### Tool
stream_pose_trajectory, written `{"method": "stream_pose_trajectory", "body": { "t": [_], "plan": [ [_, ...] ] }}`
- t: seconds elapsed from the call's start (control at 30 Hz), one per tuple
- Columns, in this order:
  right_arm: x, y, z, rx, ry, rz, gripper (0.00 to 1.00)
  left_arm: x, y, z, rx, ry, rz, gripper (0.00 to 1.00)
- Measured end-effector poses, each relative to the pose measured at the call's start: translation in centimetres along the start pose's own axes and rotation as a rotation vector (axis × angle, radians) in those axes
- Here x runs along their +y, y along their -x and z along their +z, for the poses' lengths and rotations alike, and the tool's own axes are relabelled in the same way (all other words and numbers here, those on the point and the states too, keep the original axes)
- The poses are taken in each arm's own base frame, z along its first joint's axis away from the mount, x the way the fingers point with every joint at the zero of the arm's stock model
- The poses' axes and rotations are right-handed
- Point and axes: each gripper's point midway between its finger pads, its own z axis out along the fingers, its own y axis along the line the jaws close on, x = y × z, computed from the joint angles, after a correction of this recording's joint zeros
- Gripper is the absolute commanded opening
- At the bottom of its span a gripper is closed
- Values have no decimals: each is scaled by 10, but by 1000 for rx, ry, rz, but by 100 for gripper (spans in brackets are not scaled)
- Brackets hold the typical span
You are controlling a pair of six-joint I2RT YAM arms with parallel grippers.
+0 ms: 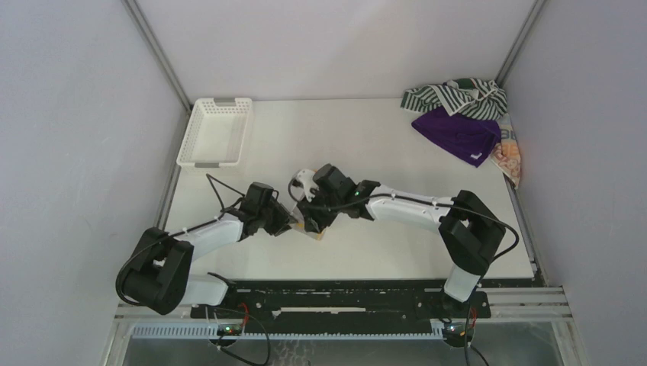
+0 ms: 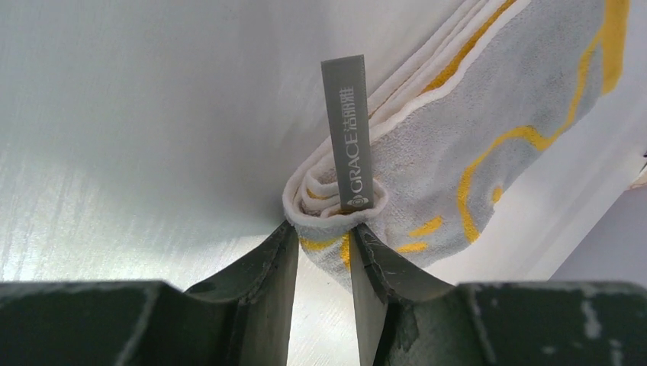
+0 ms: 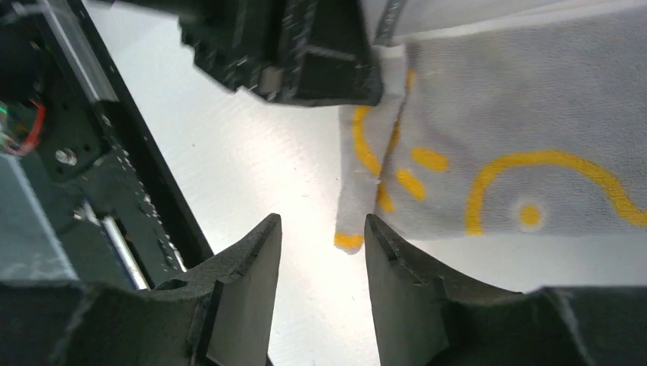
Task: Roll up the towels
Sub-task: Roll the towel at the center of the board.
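The yellow-and-white towel (image 2: pixel 473 137) lies folded near the table's front middle, mostly hidden under both grippers in the top view. My left gripper (image 2: pixel 326 232) is shut on the towel's end, just below its grey GRACE tag (image 2: pixel 351 130). My right gripper (image 3: pixel 322 221) is open at the towel's (image 3: pixel 519 114) other side, with a loose corner hanging between its fingertips, unpinched. The left gripper's body (image 3: pixel 290 53) shows just above it. The striped green towel (image 1: pixel 455 97), purple towel (image 1: pixel 458 133) and orange patterned towel (image 1: pixel 510 156) are heaped at the back right.
A white lattice basket (image 1: pixel 216 131) stands at the back left of the table (image 1: pixel 343 145). The black base rail (image 1: pixel 336 293) runs along the near edge, on the near side of the grippers. Walls close in the left, back and right sides.
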Motion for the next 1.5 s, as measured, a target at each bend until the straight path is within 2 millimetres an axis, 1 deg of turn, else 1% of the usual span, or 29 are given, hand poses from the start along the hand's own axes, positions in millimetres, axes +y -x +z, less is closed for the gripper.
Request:
{"method": "stream_pose_trajectory", "body": {
  "t": [0.07, 0.17, 0.23, 0.3, 0.37, 0.5, 0.67, 0.97, 1.07, 1.2, 1.33, 1.4, 1.43, 1.5],
  "plan": [
    [8, -8, 2, -17, -21, -94, 48, 0, 0, 1, 6, 4, 0, 37],
    [12, -23, 13, -14, -50, -198, 50, -3, -1, 2, 18, 7, 6, 37],
    [10, -31, 16, -8, -79, -252, 51, -4, 0, 3, 22, 8, 7, 37],
    [11, -31, 20, -16, -106, -314, 51, -6, -1, 4, 28, 9, 9, 37],
    [12, -26, 23, -38, -136, -366, 51, -6, -1, 5, 33, 10, 13, 37],
    [6, -23, 30, -51, -205, -438, 50, -8, -2, 5, 43, 7, 15, 37],
    [-3, -32, 39, -15, -254, -486, 48, -8, -2, 5, 45, 5, 20, 37],
    [-16, -49, 53, 54, -294, -558, 46, -8, -2, 6, 49, 3, 20, 37],
    [-18, -46, 55, 47, -317, -574, 46, -9, -3, 6, 53, 3, 21, 37],
    [-24, -40, 58, 45, -356, -592, 42, -9, -3, 7, 55, 4, 21, 37],
    [-29, -34, 61, 54, -382, -589, 34, -9, -3, 7, 56, 3, 20, 37],
    [-33, -33, 62, 60, -386, -579, 27, -9, -3, 7, 57, 3, 21, 37],
    [-34, -33, 61, 64, -386, -574, 22, -9, -3, 7, 57, 2, 22, 37],
    [-37, -34, 61, 75, -375, -557, 14, -9, -3, 7, 58, 1, 25, 37]
  ]
}}
